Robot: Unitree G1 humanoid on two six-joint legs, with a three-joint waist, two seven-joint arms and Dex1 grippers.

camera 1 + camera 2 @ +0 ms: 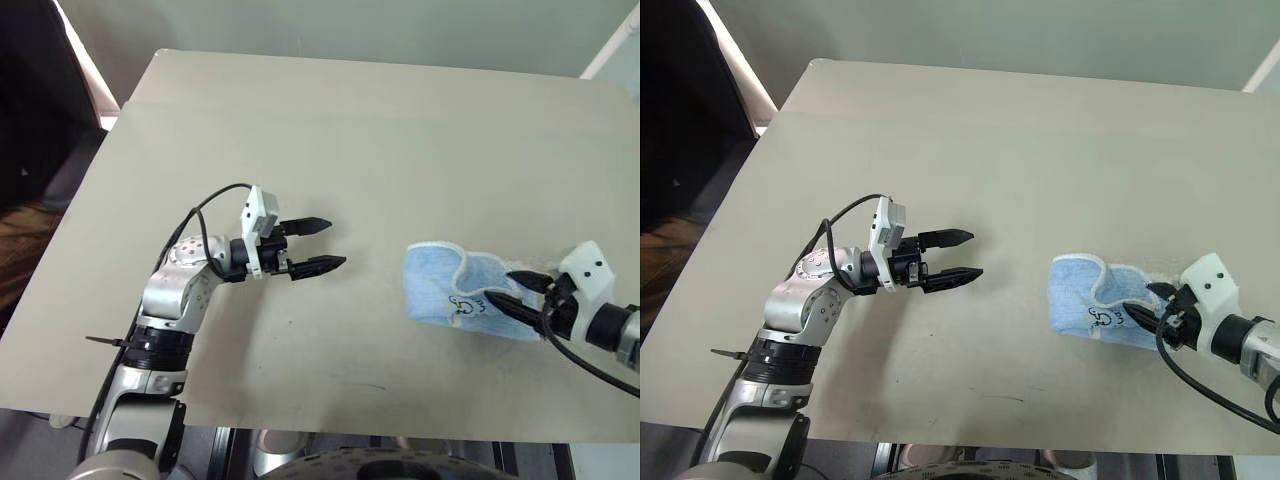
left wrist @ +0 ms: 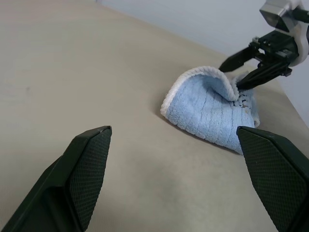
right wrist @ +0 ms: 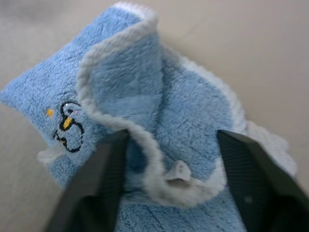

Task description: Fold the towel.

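Right gripper sits at the right-hand side of the table, reaching in toward the towel from its right. Its two black fingers stand apart, one on either side of a raised, curled edge of the cloth; the right wrist view has the white-stitched hem and a small white tag lying between them. Whether the fingers press on the cloth or merely flank it cannot be told from these views. Towel is light blue terry with white edging, lying on the table's right part, toward the near edge. It is rumpled and partly doubled over, one border standing up in a rolled lip on the side facing the right gripper. A small dark printed mark with a touch of yellow shows on the flat part of the cloth, on the side nearer the robot. Left gripper hangs over bare table left of centre, pointing level toward the towel and well apart from it. Its fingers are spread wide with nothing between them; the left wrist view shows both textured pads with the towel and the other gripper beyond them. A black cable loops off the back of the left wrist. Table surface is plain beige.
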